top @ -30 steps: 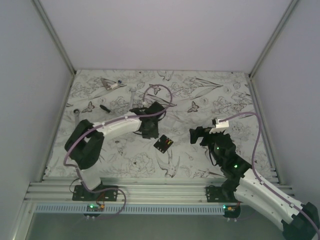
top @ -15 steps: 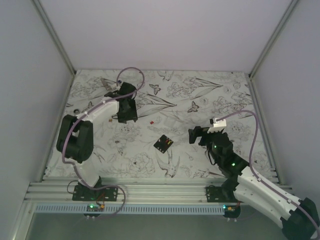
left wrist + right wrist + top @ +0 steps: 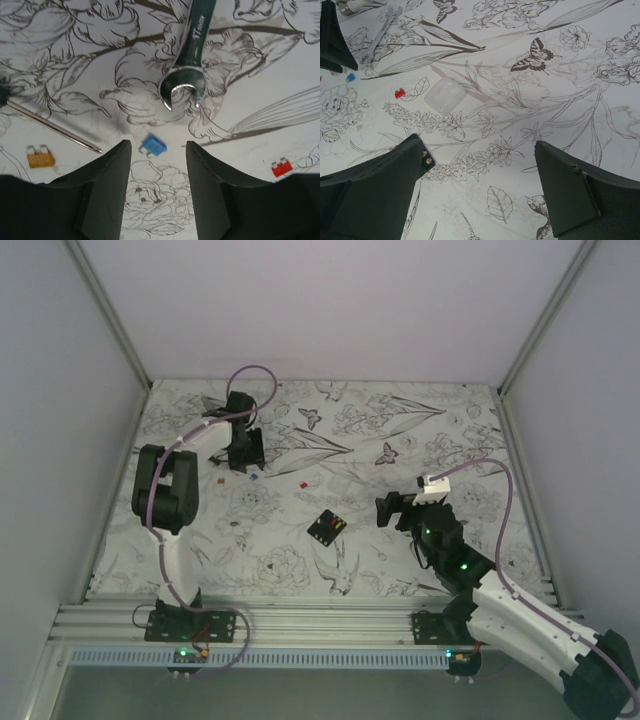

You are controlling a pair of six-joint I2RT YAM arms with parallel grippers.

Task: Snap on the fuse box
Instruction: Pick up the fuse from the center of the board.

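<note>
The fuse box (image 3: 326, 528), a small flat black square with tiny coloured fuses in it, lies on the flower-print mat near the middle in the top view. It shows partly in the right wrist view. My left gripper (image 3: 243, 456) is open and empty at the far left, well away from the box. In the left wrist view it (image 3: 158, 150) hovers over a loose blue fuse (image 3: 152, 144). My right gripper (image 3: 386, 512) is wide open and empty, a little to the right of the box. In its own view it (image 3: 479, 145) is over bare mat.
A wrench head (image 3: 184, 85), a thin metal shaft (image 3: 55, 128), an orange fuse (image 3: 41, 157) and a red fuse (image 3: 281, 168) lie round the left gripper. A clear lid (image 3: 444, 95) and a red fuse (image 3: 399, 93) lie ahead of the right gripper. Frame posts stand at both sides.
My left arm has swung from beside the fuse box back to the far left of the mat. The right gripper has barely moved. The fuse box has not moved.
</note>
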